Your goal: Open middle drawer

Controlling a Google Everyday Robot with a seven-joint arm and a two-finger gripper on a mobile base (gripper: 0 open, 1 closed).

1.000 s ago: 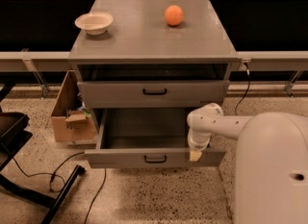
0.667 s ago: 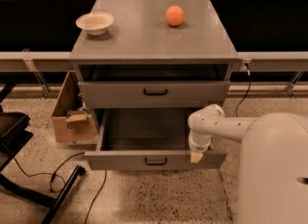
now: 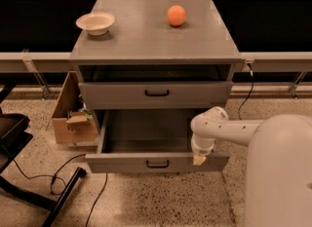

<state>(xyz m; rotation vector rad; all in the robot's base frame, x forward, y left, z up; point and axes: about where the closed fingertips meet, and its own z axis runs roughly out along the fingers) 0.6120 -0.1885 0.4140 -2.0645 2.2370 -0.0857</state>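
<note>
The grey cabinet [image 3: 151, 31] has a closed drawer [image 3: 122, 95] with a black bar handle under its top. Below it the middle drawer [image 3: 122, 162] stands pulled far out, its deep plain grey interior [image 3: 146, 131] bare and its small black handle [image 3: 157, 163] facing me. My white arm [image 3: 229, 129] reaches in from the right. Its gripper [image 3: 199, 160] points down at the top edge of the drawer front, right of the handle. Anything below the open drawer is hidden.
A white bowl [image 3: 95, 23] and an orange [image 3: 176, 15] sit on the cabinet top. An open cardboard box [image 3: 70, 121] stands on the floor to the left. A black chair base [image 3: 29, 192] and cables [image 3: 63, 177] lie at lower left.
The middle drawer has slid a little further out toward me, and the gripper has moved with its front edge.
</note>
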